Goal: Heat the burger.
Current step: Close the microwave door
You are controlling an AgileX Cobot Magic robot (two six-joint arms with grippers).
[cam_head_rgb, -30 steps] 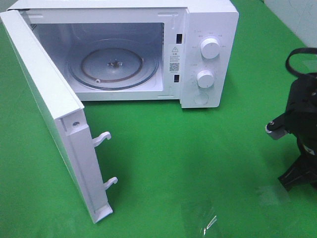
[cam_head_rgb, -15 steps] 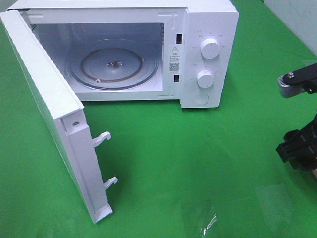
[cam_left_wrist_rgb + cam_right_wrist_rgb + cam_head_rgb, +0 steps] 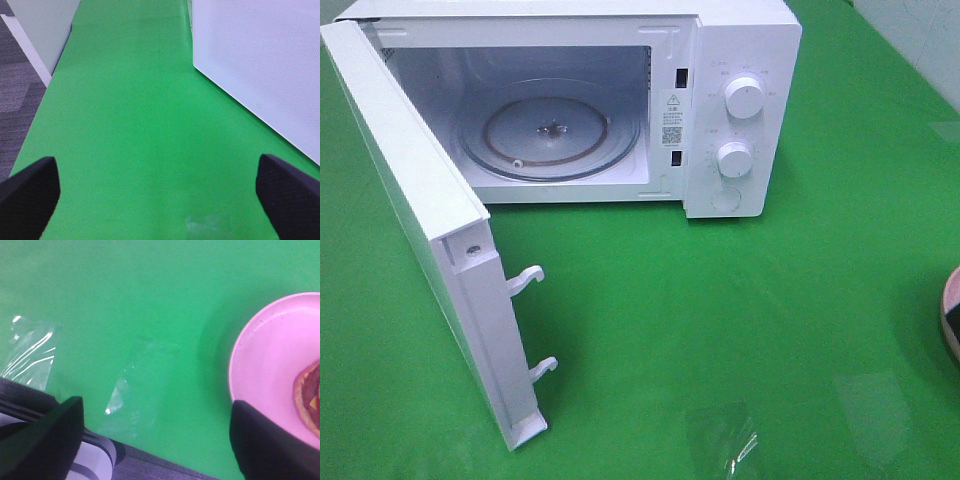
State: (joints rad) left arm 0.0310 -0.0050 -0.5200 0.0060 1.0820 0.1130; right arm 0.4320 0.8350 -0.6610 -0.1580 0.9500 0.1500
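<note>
**Operator:** Green cloth covers the whole bench (image 3: 770,330), and the white microwave (image 3: 740,60) stands at the back with its door (image 3: 420,210) swung wide and the glass turntable (image 3: 550,130) bare. From my seat I see both tools standing open and gripping nothing: the left tool (image 3: 157,197) hangs over plain cloth beside the door, the right tool (image 3: 157,440) over the near edge of the bench.

**Colleague:** And the burger?

**Operator:** On the pink plate (image 3: 265,365), just beside the right tool's finger. Only a sliver of the burger (image 3: 310,400) shows in the right wrist view, a browned edge with something dark and a spot of yellow. In the high view the plate's rim just pokes in at the right edge.

**Colleague:** How would you take it?

**Operator:** I judge it light, soft and stacked, so a squeeze on the bun could crush it or slide the layers apart. The plate looks stiff, though smooth, maybe slippery. I'd pinch the rim and carry it level.
</note>
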